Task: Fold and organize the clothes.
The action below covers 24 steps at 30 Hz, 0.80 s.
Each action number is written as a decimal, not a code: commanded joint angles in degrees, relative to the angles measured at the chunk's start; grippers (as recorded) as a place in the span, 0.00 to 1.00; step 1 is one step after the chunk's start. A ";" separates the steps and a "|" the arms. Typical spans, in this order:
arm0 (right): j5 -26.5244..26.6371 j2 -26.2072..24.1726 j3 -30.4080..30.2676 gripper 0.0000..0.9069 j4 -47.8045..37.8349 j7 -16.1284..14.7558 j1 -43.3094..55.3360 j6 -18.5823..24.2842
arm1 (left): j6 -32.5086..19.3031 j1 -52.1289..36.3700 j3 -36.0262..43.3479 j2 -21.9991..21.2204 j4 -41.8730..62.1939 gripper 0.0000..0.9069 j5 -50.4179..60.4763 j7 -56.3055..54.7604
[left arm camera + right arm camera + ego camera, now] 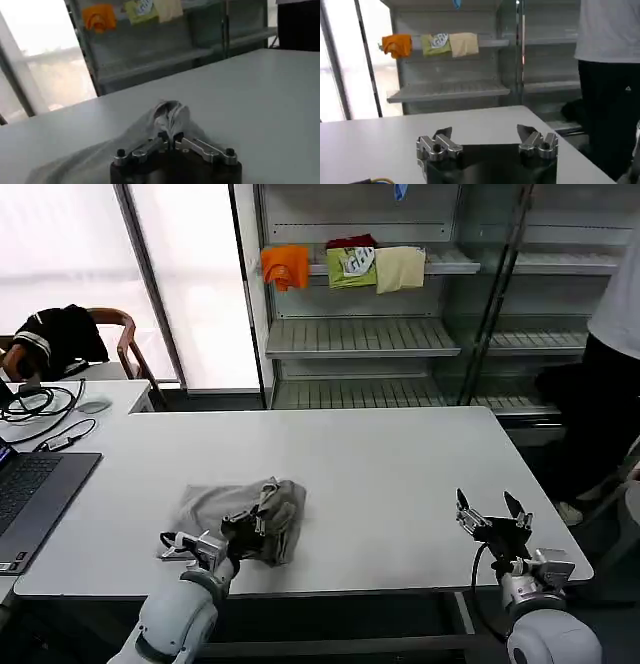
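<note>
While left hand pinches shirt, right hand gapes.

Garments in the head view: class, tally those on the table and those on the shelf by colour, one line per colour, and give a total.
Grey shirt on the table, pinched by the left hand: 1
Orange garment on the shelf: 1
Green garment on the shelf: 1
Cream garment on the shelf: 1
Red garment on the shelf: 1
Total: 5
</note>
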 commanded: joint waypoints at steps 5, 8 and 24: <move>-1.14 0.41 -0.33 1.00 -0.30 -0.15 -0.57 0.38 | 0.41 -3.41 4.63 -1.72 3.14 0.88 0.40 0.07; -1.60 0.54 -0.85 1.00 -0.66 -0.21 -0.55 0.66 | -0.17 -3.68 4.90 -2.71 3.63 1.00 0.13 -0.45; -1.77 -0.20 -2.25 1.00 -2.76 0.27 2.83 0.34 | 0.35 -0.74 7.80 -7.29 -4.53 1.00 -22.88 -3.38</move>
